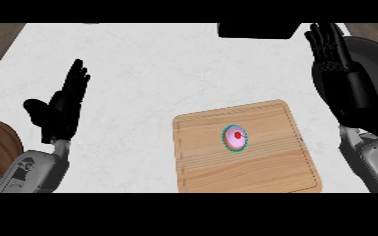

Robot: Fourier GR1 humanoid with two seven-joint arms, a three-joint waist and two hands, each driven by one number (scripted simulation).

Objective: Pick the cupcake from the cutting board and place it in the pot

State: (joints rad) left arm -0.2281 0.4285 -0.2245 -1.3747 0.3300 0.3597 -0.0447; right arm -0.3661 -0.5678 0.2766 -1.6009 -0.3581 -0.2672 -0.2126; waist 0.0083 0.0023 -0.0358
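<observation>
In my head view I can read no text, label, brand, number or sign on anything. The only candidate is the left forearm. Its grey shell carries some small dark marks near the lower edge of the view, but they are too small for me to tell if they are letters.

Counted one cutting board, one cupcake. Hands were two: left hand, right hand. Grey forearms were two: left forearm, right forearm. One dark pot, one black object cut off at top, one brown wooden piece, one white tabletop.
</observation>
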